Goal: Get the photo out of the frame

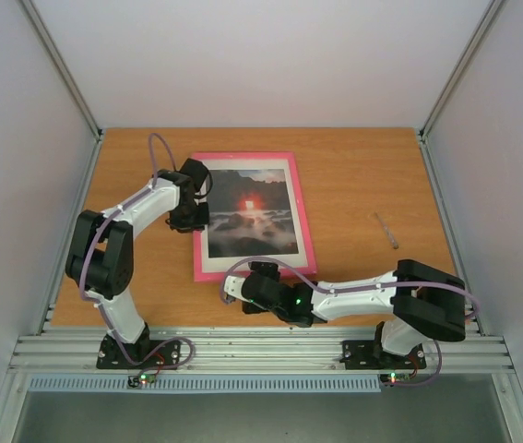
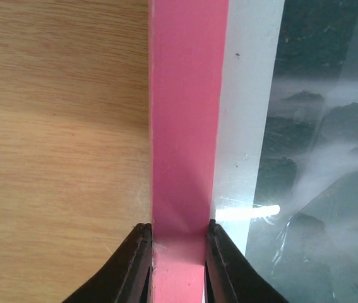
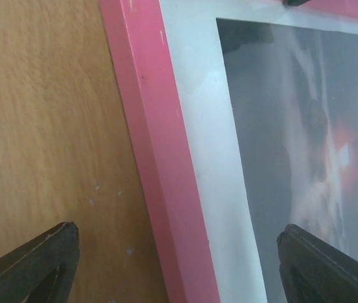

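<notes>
The pink frame [image 1: 304,217] lies face up in the middle of the table. The photo [image 1: 250,210], a red sunset among dark clouds, sits inside it behind a white border. My left gripper [image 1: 193,220] is at the frame's left rail. In the left wrist view it [image 2: 179,252] is shut on the pink rail [image 2: 185,126], one finger on each side, with the photo [image 2: 317,139] to the right. My right gripper [image 1: 241,293] is at the frame's near rail. In the right wrist view it [image 3: 179,259] is wide open, straddling the pink rail [image 3: 147,139] and white border, beside the photo [image 3: 305,126].
A thin pale stick [image 1: 387,229] lies on the wooden table [image 1: 362,175] to the right of the frame. White walls enclose the table at the back and both sides. The metal rail [image 1: 261,351] with the arm bases runs along the near edge.
</notes>
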`<state>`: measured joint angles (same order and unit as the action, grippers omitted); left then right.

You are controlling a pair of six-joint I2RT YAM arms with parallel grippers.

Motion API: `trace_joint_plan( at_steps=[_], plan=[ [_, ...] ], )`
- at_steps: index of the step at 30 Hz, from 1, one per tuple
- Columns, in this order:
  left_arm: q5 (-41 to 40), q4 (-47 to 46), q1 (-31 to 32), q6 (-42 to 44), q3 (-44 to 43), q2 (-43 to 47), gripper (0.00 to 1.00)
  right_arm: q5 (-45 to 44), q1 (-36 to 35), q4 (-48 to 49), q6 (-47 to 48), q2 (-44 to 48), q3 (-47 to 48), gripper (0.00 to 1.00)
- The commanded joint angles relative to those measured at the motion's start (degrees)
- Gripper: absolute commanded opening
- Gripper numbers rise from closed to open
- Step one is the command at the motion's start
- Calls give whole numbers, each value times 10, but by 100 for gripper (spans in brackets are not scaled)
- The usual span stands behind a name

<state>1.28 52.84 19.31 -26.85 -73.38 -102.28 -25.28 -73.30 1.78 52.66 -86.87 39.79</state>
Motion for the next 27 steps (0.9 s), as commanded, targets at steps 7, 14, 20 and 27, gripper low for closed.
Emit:
trace_joint_plan(
  at_steps=[7,14,20,27],
  plan=[
    [14,2,-12,-41,-14,58,1,-125,-6,157,81,-89,-7,83],
    [30,3,-13,-54,-4,71,1,-160,-6,257,100,-141,-12,74],
    [36,11,-14,-51,-3,77,0,-198,-5,358,140,-177,-18,61],
    [44,9,-17,-55,13,96,0,-235,-5,494,214,-225,-21,44]
  ],
)
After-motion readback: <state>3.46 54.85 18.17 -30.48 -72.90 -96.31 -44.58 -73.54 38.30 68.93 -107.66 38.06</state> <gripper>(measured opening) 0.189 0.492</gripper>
